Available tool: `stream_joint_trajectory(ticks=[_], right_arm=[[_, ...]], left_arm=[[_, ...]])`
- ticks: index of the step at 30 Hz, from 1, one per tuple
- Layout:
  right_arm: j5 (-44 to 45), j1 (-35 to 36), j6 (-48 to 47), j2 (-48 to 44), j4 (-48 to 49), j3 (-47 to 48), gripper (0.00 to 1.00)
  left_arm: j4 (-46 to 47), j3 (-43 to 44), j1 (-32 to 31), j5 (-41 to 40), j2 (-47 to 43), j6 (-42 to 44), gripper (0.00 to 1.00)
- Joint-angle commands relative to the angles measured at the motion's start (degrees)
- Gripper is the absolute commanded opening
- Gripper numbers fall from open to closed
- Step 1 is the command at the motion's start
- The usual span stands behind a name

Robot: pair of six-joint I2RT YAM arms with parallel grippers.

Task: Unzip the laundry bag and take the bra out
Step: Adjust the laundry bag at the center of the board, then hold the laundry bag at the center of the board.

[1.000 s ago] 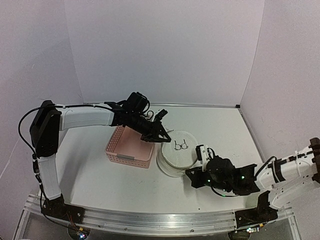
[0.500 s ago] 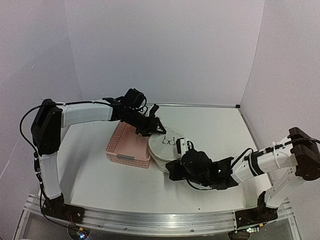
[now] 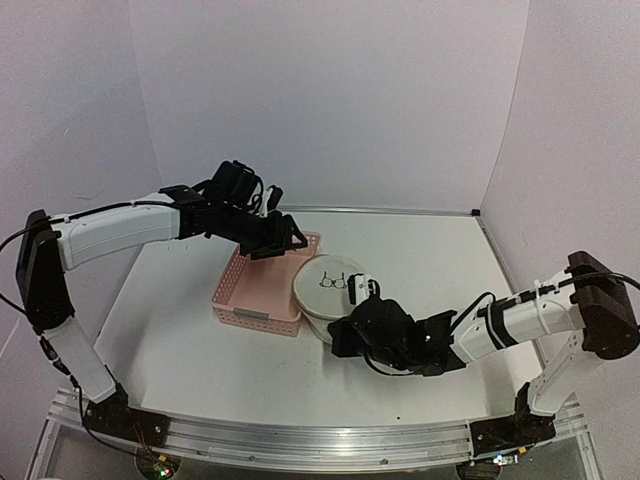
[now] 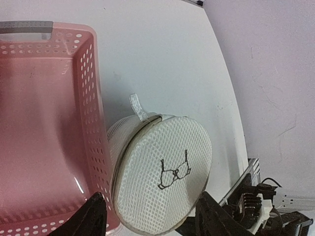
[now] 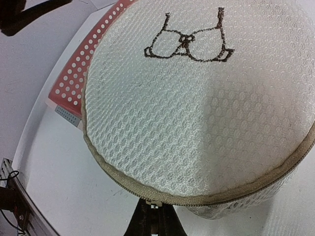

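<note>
The laundry bag (image 3: 328, 292) is a white mesh drum with a small black bra drawing on its round top face. It leans against the pink basket's right side. My right gripper (image 3: 347, 333) sits at the bag's near rim, shut on the zipper pull (image 5: 157, 203) of the tan zipper. In the right wrist view the laundry bag (image 5: 197, 98) fills the frame above my right gripper (image 5: 156, 217). My left gripper (image 3: 281, 237) hovers over the basket's far right corner, open and holding nothing. Its wrist view looks down on the laundry bag (image 4: 165, 177) from above, between the spread tips of the left gripper (image 4: 152, 216). The bra drawing is visible.
The pink slotted basket (image 3: 258, 290) stands left of the bag and shows nothing inside in the left wrist view, pink basket (image 4: 44, 123). A white fabric loop (image 4: 138, 105) sticks out of the bag's far side. The back wall and right wall close off the table.
My left gripper has opened, let go of the bag and pulled back up and to the left. My right gripper has slid left along the bag's near rim, still shut. The bag has shifted toward the basket.
</note>
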Motion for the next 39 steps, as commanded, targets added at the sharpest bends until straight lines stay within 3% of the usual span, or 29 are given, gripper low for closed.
stream_joint_trajectory(ticks=[1, 6, 14, 22, 39], right_arm=[[1.7, 0.2, 1.2, -0.2, 0.4, 2.2, 0.00], [2.0, 0.2, 1.1, -0.6, 0.3, 2.2, 0.00], [1.0, 0.2, 1.4, -0.9, 0.3, 1.9, 0.00], [1.2, 0.2, 1.2, -1.6, 0.3, 1.4, 0.00], [2.7, 0.2, 1.4, -3.3, 0.4, 0.2, 0.00]], left_arm=[[0.5, -3.4, -1.6, -1.5, -5.2, -3.2, 0.63], [2.9, -8.4, -4.5, 0.5, -7.4, -8.2, 0.65], [17.5, -20.5, -5.2, 6.0, -10.1, -19.5, 0.68], [31.8, -26.4, -6.4, 9.8, -7.6, -29.0, 0.69], [33.1, -26.5, -8.3, 9.3, -4.4, -31.8, 0.68]])
